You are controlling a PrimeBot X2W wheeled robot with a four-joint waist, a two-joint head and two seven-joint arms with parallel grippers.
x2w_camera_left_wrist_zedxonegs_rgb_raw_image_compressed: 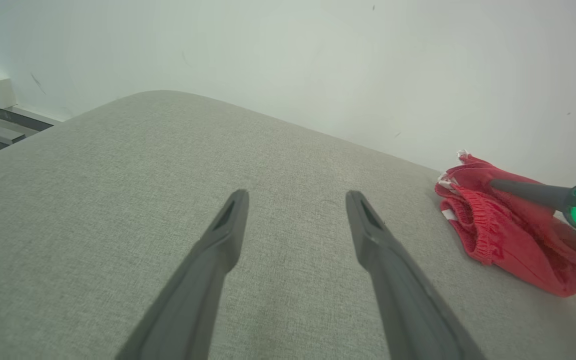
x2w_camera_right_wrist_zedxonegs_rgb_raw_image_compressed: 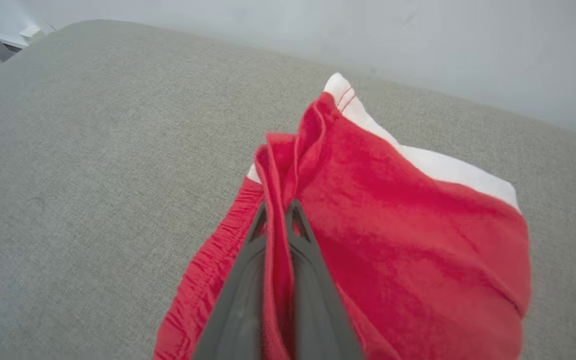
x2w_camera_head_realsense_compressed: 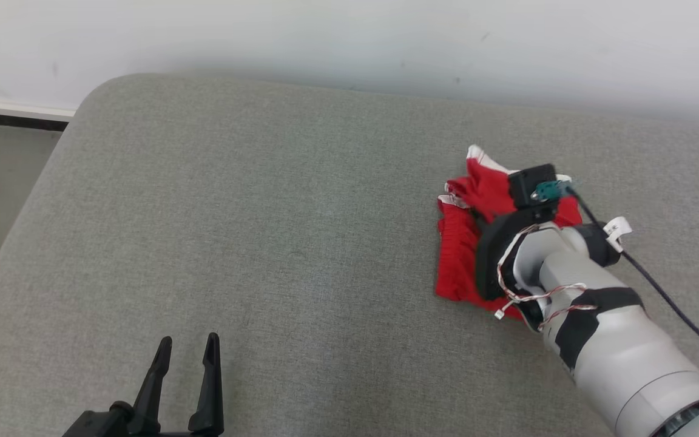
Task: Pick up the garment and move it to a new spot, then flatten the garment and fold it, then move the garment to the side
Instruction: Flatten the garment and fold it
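My right tool (x2w_camera_right_wrist_zedxonegs_rgb_raw_image_compressed: 278,206) is closed narrow on a raised fold of the garment (x2w_camera_right_wrist_zedxonegs_rgb_raw_image_compressed: 393,225), with red cloth pinched between both fingers (x2w_camera_right_wrist_zedxonegs_rgb_raw_image_compressed: 238,300). The garment is red, with white trim and a gathered waistband. It lies bunched on the grey cushion (x2w_camera_head_realsense_compressed: 264,212), at the cushion's far right and close to the rear edge that meets the wall (x2w_camera_head_realsense_compressed: 349,36). The fold in my grip stands up from the heap, while the rest of the cloth rests on the cushion. My right forearm (x2w_camera_head_realsense_compressed: 622,352) reaches in over the cushion's near right part. My left tool (x2w_camera_head_realsense_compressed: 187,343) stands wide and holds nothing. It is over the cushion's near left part, well apart from the garment.
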